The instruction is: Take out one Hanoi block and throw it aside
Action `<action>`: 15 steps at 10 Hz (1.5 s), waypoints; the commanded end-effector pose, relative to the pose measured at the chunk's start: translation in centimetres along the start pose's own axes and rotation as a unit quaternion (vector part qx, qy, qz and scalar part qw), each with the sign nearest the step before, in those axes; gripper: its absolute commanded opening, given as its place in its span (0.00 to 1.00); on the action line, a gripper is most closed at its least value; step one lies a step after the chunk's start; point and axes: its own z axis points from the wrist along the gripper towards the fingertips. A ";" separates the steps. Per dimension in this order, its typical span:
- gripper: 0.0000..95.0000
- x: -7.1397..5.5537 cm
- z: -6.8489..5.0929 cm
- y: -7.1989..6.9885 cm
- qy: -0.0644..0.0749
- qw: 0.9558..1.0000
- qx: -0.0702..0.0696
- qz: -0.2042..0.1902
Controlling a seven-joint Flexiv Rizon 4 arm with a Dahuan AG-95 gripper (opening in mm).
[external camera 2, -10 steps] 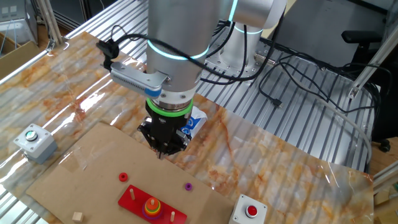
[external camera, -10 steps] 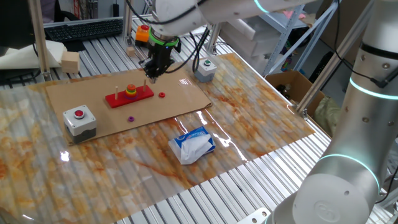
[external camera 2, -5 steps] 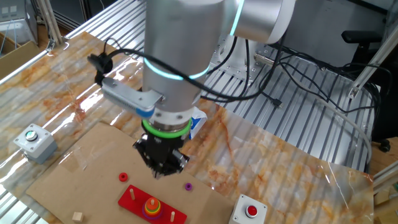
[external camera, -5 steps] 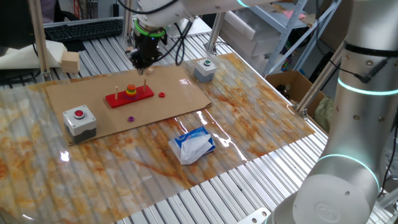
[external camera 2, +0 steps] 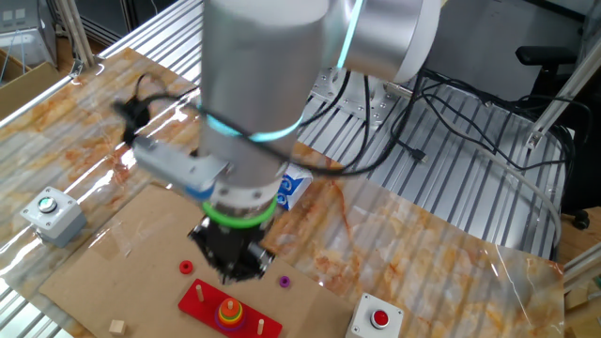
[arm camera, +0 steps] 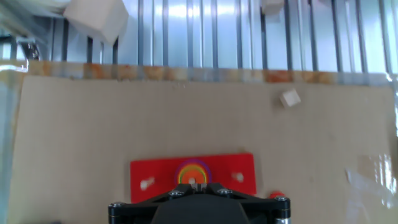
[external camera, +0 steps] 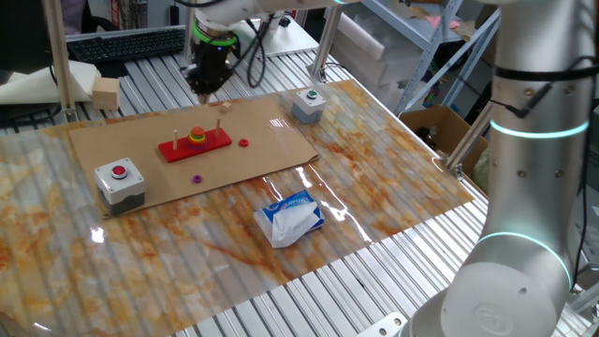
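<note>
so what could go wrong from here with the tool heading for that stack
1. The tool hangs high above the red base, and the hand view shows the stacked discs only at the bottom edge; a descent could land off-centre and hit the peg.
2. The discs sit tight together, so the fingers might pinch more than the top one.
3. Two loose discs, red and purple, lie near the base; a thrown block could knock them.

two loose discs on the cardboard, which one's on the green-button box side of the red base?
The small red disc: it lies beside the base on the side toward the green-button box. The purple disc lies toward the red-button box.
</note>
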 end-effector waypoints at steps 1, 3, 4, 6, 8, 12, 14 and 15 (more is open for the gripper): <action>0.00 -0.2 -0.1 0.5 0.000 1.000 -0.001 0.020; 0.00 -0.1 0.0 0.6 0.000 1.000 -0.003 0.020; 0.00 0.0 0.0 0.6 0.002 1.000 -0.005 0.018; 0.00 0.0 0.0 0.6 0.038 0.999 -0.020 0.023; 0.00 0.0 0.0 0.6 0.056 0.998 -0.026 0.021; 0.20 0.1 0.0 0.6 0.054 0.998 -0.023 0.036; 0.20 0.1 0.0 0.6 0.053 0.998 -0.023 0.035; 0.20 0.1 0.1 0.7 0.054 0.998 -0.022 0.033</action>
